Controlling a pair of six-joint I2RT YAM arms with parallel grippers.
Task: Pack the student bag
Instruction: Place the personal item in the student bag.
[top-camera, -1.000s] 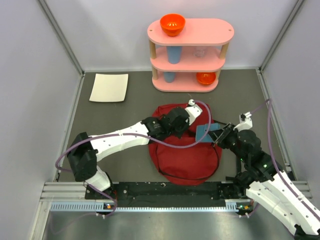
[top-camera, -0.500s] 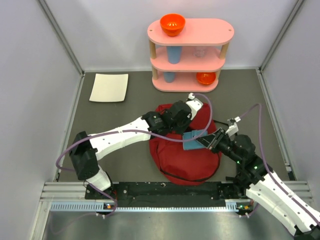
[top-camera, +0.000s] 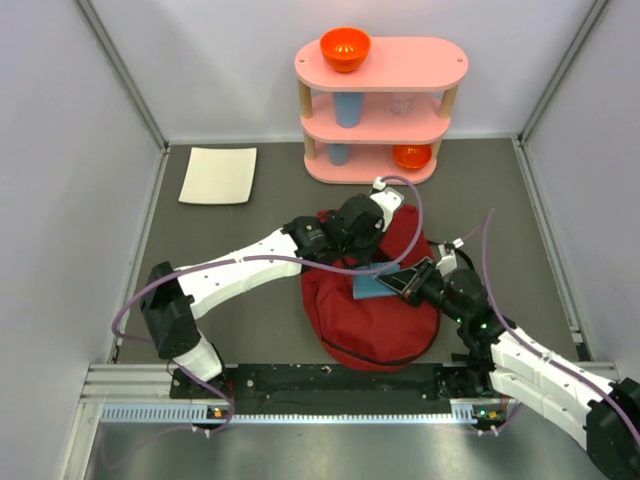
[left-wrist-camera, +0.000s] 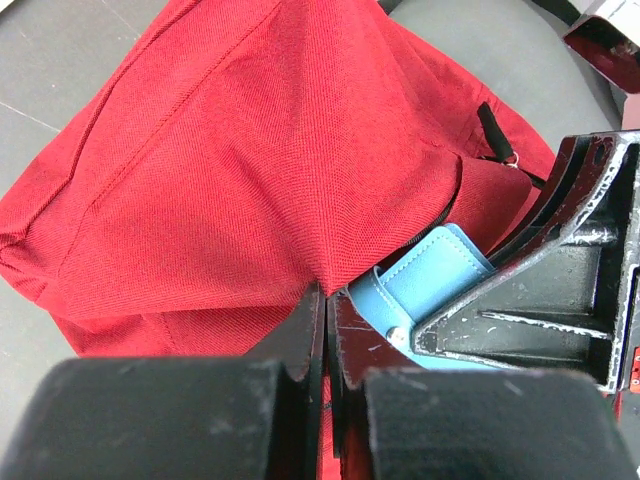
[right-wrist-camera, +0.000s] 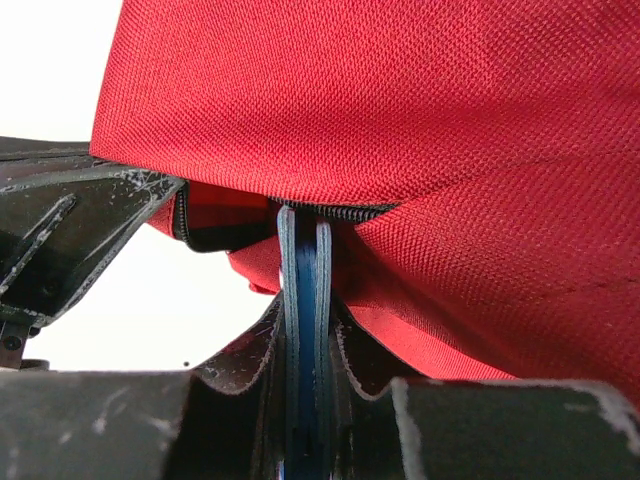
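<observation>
The student bag (top-camera: 372, 318), dark red fabric with a black zipper, lies at the middle of the table. My left gripper (top-camera: 382, 262) is shut on a fold of its top fabric (left-wrist-camera: 230, 170) and holds it up in a peak, fingertips (left-wrist-camera: 312, 312) pinched together. My right gripper (top-camera: 406, 283) is shut on a flat blue case (top-camera: 368, 288), edge-on between its fingers (right-wrist-camera: 303, 270). The case's front end sits at the zipper opening under the lifted fabric (right-wrist-camera: 400, 120). In the left wrist view the blue case (left-wrist-camera: 430, 275) shows beside the right gripper (left-wrist-camera: 540, 300).
A pink three-tier shelf (top-camera: 381, 110) stands at the back with orange bowls (top-camera: 345, 47) and blue cups (top-camera: 347, 108). A white sheet (top-camera: 219, 175) lies at the back left. Grey walls close in both sides.
My right gripper has carried the blue case leftward, from over the bag's right part to its opening. My left gripper has shifted slightly back with the fabric raised.
</observation>
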